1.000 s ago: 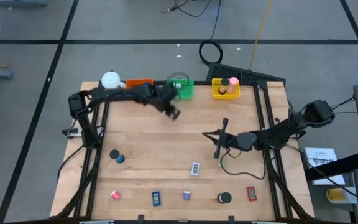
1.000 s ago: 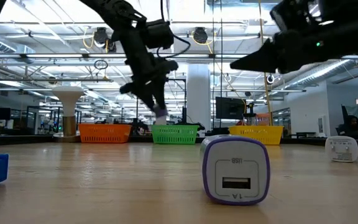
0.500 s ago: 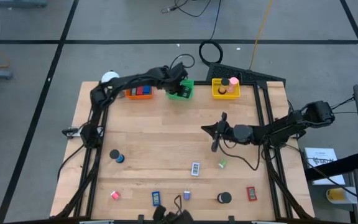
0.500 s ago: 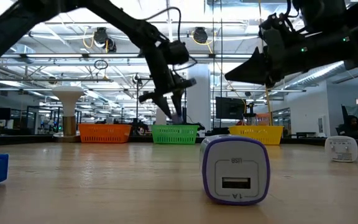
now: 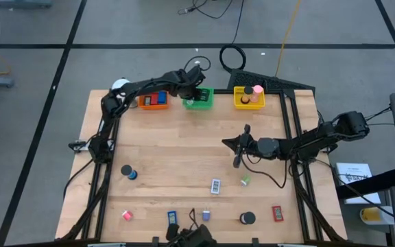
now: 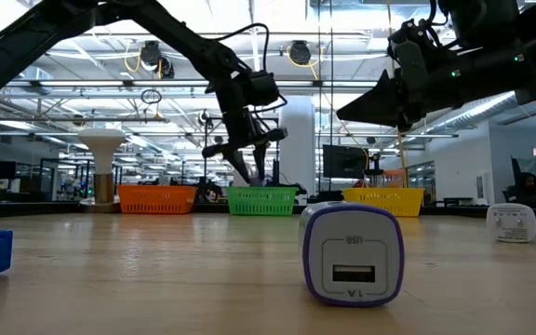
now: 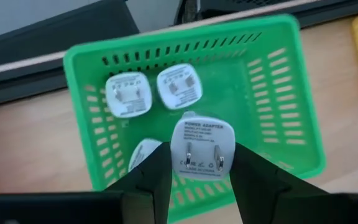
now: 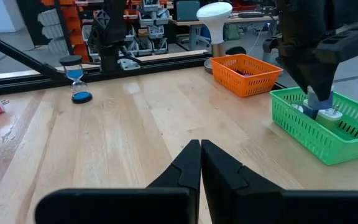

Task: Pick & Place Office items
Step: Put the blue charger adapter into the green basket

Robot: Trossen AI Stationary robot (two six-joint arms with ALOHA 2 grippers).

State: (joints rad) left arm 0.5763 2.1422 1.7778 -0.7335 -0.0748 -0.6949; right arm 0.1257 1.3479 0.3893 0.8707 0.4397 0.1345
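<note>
My left gripper (image 5: 195, 88) hangs over the green basket (image 7: 303, 93) at the table's far edge, shut on a white power adapter (image 7: 201, 148). Three more white adapters (image 7: 179, 87) lie on the basket floor. My right gripper (image 5: 226, 143) is shut and holds nothing above mid-table, pointing level toward the table's left. Loose items lie along the near side: a purple-and-white adapter (image 6: 353, 253), a blue piece (image 5: 172, 219), a pink piece (image 5: 127, 215), a black roll (image 5: 247, 218) and a red piece (image 5: 277, 213). My left gripper pinches the adapter by two opposite side walls (image 7: 178, 152) between its two fingers. The fingers slant down from above. The adapter's pronged face (image 7: 202, 155) is turned up toward the wrist. It hangs clear over the basket's opening (image 8: 319, 102), above the adapters inside.
An orange basket (image 5: 153, 99) with blue and red pieces stands left of the green one, a yellow basket (image 5: 249, 97) with a pink roll right of it. A white ball lamp (image 5: 120, 86) is at the far left, a blue hourglass (image 5: 127, 172) on the left.
My left gripper has carried the adapter from above the table toward the far edge until it came over the green basket, rolling its wrist on the way, and has slowed there. My right gripper has rolled a little, staying shut.
</note>
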